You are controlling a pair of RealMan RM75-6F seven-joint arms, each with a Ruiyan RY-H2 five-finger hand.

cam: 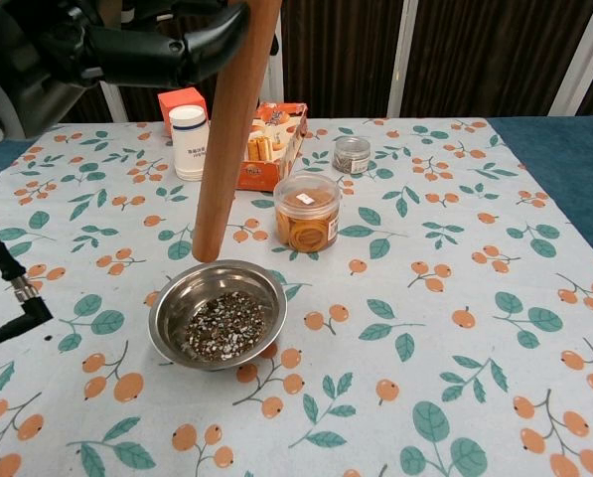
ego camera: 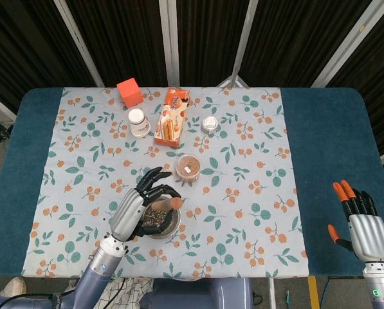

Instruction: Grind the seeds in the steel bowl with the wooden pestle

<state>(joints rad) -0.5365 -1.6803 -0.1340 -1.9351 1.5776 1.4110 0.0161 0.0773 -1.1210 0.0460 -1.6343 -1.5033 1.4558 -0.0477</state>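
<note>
My left hand (ego camera: 135,207) (cam: 97,45) grips the wooden pestle (cam: 228,134) near its top end and holds it almost upright. Its lower tip hangs just above the far left rim of the steel bowl (cam: 172,303), not touching the seeds. The bowl (ego camera: 172,226) holds a layer of dark and pale seeds (cam: 220,325) and stands on the floral cloth near the front. In the head view my hand covers much of the bowl and the pestle's top end (ego camera: 175,203) and foreshortened shaft show. My right hand (ego camera: 364,226) rests open at the far right over the blue table.
Behind the bowl stands a clear jar of orange slices (cam: 307,212). Further back are an open snack box (cam: 266,130), a white cup (cam: 189,142), a small lidded jar (cam: 352,154) and a red cube (cam: 180,102). A black cable (cam: 8,298) lies at the left edge.
</note>
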